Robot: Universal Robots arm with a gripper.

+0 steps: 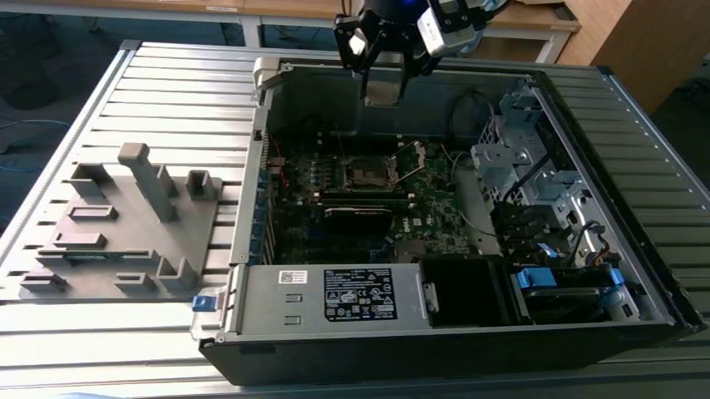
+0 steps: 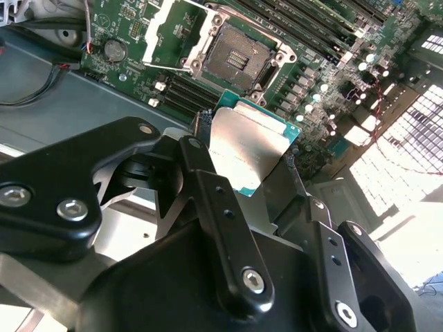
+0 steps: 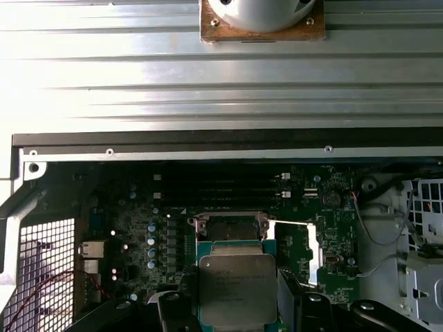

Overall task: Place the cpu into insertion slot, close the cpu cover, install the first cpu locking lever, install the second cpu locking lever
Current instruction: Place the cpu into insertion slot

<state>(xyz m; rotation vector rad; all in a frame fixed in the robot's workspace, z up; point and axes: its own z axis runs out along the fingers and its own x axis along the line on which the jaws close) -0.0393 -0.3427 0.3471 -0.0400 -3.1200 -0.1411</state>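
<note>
The tool (image 2: 243,166) was pinching the cpu (image 2: 252,138) by two side edges, one finger on each side. The grey metal top faced out. The tool hung high over the open computer case (image 1: 444,349), which sat on the tabletop (image 1: 166,91).

The insertion slot (image 2: 239,59) lay below the tool, well apart from it, bare and open. The cpu cover (image 2: 154,28) was flipped up just beside the slot.

The cpu looked light, thin and stiff, so it likely needed only a soft squeeze. Its smooth top could slip, and its underside was probably easy to hurt. The green edges seemed the safe place to hold, right where the tool had it.
</note>
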